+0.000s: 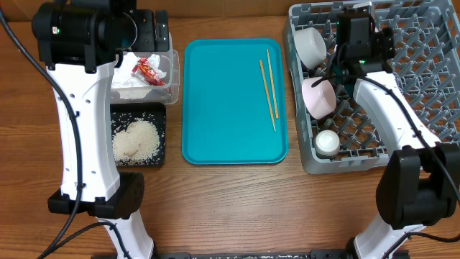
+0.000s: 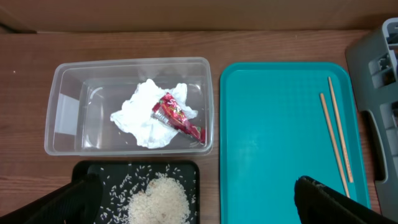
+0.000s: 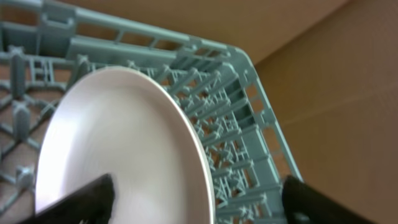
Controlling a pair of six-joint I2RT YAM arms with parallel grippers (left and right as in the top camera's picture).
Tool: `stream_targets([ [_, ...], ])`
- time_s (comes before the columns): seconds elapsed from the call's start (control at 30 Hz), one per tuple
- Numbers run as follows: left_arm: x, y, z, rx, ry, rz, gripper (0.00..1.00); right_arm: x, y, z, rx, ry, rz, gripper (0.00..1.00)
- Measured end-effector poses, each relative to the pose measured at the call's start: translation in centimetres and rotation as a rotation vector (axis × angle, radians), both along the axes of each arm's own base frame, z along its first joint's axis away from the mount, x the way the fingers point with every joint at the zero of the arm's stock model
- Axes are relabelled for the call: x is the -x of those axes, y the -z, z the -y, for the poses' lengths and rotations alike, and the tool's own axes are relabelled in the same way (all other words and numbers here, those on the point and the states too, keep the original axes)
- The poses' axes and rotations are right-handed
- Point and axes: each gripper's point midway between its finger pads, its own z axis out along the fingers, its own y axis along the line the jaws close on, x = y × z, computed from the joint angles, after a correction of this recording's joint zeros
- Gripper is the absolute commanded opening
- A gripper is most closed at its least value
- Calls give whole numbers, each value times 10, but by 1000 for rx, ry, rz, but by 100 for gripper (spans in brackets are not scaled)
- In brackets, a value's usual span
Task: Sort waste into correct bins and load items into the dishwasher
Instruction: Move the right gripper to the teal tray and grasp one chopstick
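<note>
In the left wrist view my left gripper (image 2: 199,208) is open and empty, high above the black tray (image 2: 87,171) that holds the rice (image 2: 158,199). The clear tub (image 2: 68,93) holds the white napkin (image 2: 140,112) and the red wrapper (image 2: 177,115). Two chopsticks (image 1: 269,86) lie on the teal tray (image 1: 223,93). My right gripper (image 3: 199,202) is open over the grey dish rack (image 1: 424,86), with the rim of an upright pale pink plate (image 3: 118,137) between its fingers. The rack also holds a white dish (image 1: 310,44), a pale pink dish (image 1: 318,97) and a small white cup (image 1: 328,142).
The teal tray (image 2: 273,137) lies between the bins and the rack. The black tray (image 1: 159,115) sits just in front of the tub (image 1: 171,79). Brown cardboard stands behind the table (image 2: 186,15). The left arm's white link (image 1: 79,122) rises beside the bins.
</note>
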Motion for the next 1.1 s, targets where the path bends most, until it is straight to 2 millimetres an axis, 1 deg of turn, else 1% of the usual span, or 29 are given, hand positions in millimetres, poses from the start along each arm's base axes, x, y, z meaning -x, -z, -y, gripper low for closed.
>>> stream_targets([
  [0.13, 0, 0, 0, 0, 0, 0, 100, 4, -2, -4, -69, 15, 24, 100],
  [0.2, 0, 0, 0, 0, 0, 0, 100, 8, -12, -10, -141, 10, 65, 100],
  [0.27, 0, 0, 0, 0, 0, 0, 100, 12, -32, -22, -242, -23, 129, 100],
  [0.33, 0, 0, 0, 0, 0, 0, 100, 18, -64, -44, -384, -110, 205, 100],
  [0.37, 0, 0, 0, 0, 0, 0, 100, 22, -86, -63, -481, -190, 248, 100],
  [0.4, 0, 0, 0, 0, 0, 0, 100, 24, -99, -74, -532, -242, 271, 100],
  [0.47, 0, 0, 0, 0, 0, 0, 100, 31, -134, -109, -679, -403, 325, 100],
  [0.5, 0, 0, 0, 0, 0, 0, 100, 35, -146, -124, -738, -466, 336, 100],
  [0.53, 0, 0, 0, 0, 0, 0, 100, 38, -153, -142, -802, -528, 328, 100],
  [0.57, 0, 0, 0, 0, 0, 0, 100, 42, -151, -161, -854, -579, 297, 100],
  [0.6, 0, 0, 0, 0, 0, 0, 100, 44, -145, -176, -890, -608, 260, 100],
  [0.63, 0, 0, 0, 0, 0, 0, 100, 47, -134, -190, -920, -629, 212, 100],
  [0.67, 0, 0, 0, 0, 0, 0, 100, 49, -119, -207, -948, -645, 152, 100],
  [0.73, 0, 0, 0, 0, 0, 0, 100, 55, -80, -240, -970, -645, 15, 100],
  [0.83, 0, 0, 0, 0, 0, 0, 100, 74, -20, -273, -924, -592, -190, 100],
  [0.87, 0, 0, 0, 0, 0, 0, 99, 79, -6, -280, -904, -577, -240, 100],
  [0.9, 0, 0, 0, 0, 0, 0, 100, 83, 7, -287, -883, -561, -289, 100],
  [0.97, 0, 0, 0, 0, 0, 0, 100, 84, 23, -290, -856, -536, -343, 100],
  [1.03, 0, 0, 0, 0, 0, 0, 100, 85, 41, -285, -824, -499, -398, 100],
  [1.1, 0, 0, 0, 0, 0, 0, 100, 88, 66, -274, -780, -461, -477, 100],
])
